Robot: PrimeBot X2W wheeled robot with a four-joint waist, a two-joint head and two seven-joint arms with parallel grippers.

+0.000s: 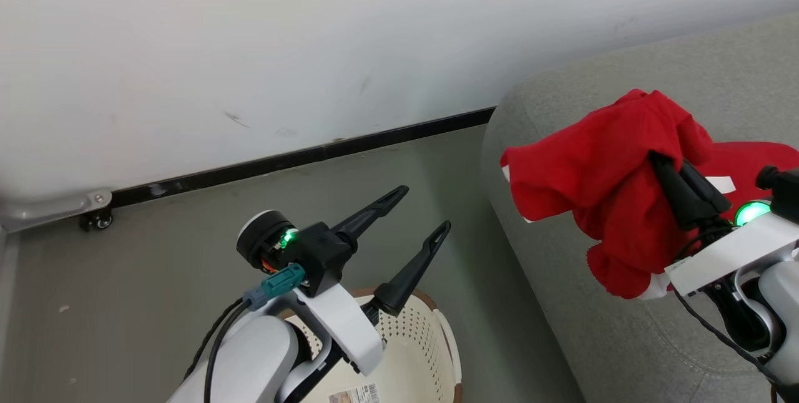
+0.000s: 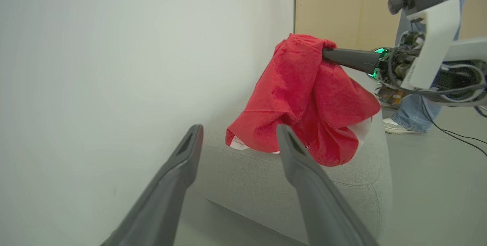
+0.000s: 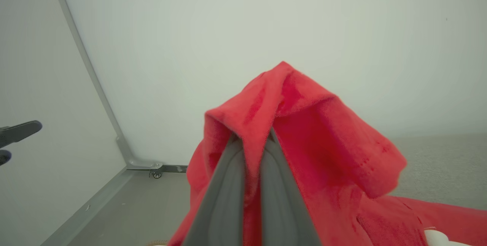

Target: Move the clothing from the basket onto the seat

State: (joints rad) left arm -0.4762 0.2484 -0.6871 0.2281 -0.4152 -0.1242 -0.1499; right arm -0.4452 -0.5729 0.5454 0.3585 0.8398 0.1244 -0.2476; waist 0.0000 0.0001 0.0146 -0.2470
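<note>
**Q:** So how far along would this be reckoned?

**A:** Past halfway for this piece, it'd be said. The clothing [image 1: 593,172] is pinched in a bunch by the right end effector [image 3: 252,143], whose fingers are squeezed tight on it. It's held up over the near edge of the seat [image 1: 686,66], well apart from the basket [image 1: 431,328]. Whether the low folds are touching the seat can't be told.

**Q:** And the other arm?

**A:** The left end effector [image 1: 424,208] is spread wide with nothing in it, parked above the basket. Another red fold [image 1: 749,156] with white trim is seen lying on the seat beside the right wrist. Same garment or a second one, that can't be told. What's left: the bunch has to be let go on the seat, and the basket, mostly hidden by the left arm, has to be checked.
</note>
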